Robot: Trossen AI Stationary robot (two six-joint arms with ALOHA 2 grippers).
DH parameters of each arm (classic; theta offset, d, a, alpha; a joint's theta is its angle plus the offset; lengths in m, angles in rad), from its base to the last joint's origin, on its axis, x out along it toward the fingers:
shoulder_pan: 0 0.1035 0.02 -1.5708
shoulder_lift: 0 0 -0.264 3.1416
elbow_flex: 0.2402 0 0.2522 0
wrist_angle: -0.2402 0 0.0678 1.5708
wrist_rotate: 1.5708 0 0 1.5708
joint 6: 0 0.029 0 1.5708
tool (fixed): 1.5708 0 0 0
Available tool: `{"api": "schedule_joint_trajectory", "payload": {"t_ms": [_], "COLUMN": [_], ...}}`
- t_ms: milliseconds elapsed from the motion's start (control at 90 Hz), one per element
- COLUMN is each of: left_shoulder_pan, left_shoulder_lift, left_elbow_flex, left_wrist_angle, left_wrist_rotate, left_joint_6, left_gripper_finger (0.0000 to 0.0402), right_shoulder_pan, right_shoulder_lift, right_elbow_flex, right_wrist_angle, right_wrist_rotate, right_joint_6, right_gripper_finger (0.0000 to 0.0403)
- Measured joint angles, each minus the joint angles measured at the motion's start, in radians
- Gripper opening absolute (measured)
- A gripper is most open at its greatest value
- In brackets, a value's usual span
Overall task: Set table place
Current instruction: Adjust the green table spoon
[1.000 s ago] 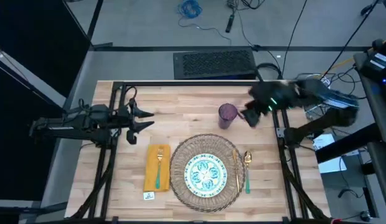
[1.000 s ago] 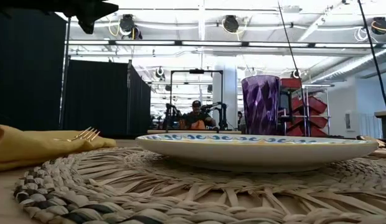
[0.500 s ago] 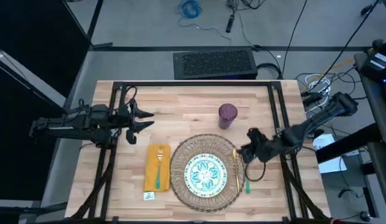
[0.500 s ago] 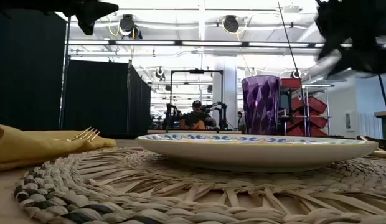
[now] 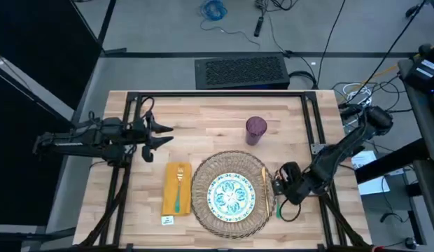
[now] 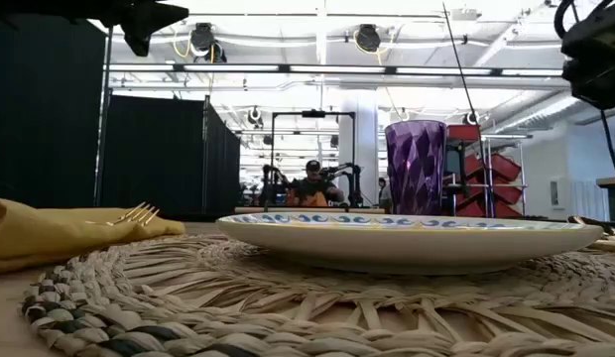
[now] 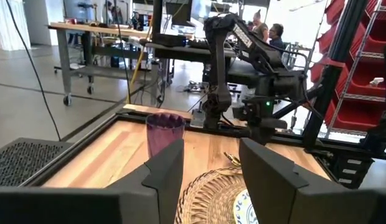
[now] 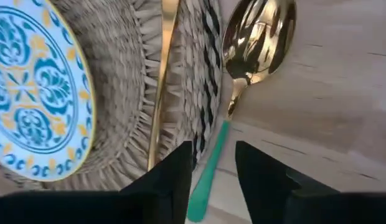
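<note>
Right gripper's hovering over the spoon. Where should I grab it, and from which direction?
Take the spoon by its green handle, coming straight down from above. It lies flat on the table beside the mat, so only a top pinch across the thin handle fits. The bowl is broad and rounded, likely slippery. The right gripper is open, already straddling the handle.

From above, my right jaws (image 5: 278, 185) cover most of the spoon (image 5: 278, 210); only its green handle end shows. In the low view, the plate (image 6: 407, 238) hides the cup (image 6: 417, 167) base.
</note>
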Motion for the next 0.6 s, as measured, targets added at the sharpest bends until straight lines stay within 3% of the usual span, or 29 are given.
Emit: {"api": "schedule_joint_trajectory", "payload": {"t_ms": [600], "left_shoulder_pan": [0.0], "left_shoulder_lift": [0.0], "left_elbow_flex": [0.0], "left_wrist_angle": [0.007], "left_wrist_rotate": [0.004], "left_joint_6": [-0.019], "left_gripper_finger": [0.0141], "right_shoulder_pan": [-0.002], "right_shoulder_lift": [0.164], "right_elbow_flex": [0.005], "right_wrist_angle": [0.06], "right_wrist_rotate": [-0.049], "right_joint_6": [0.039], "right_gripper_finger": [0.0105]}}
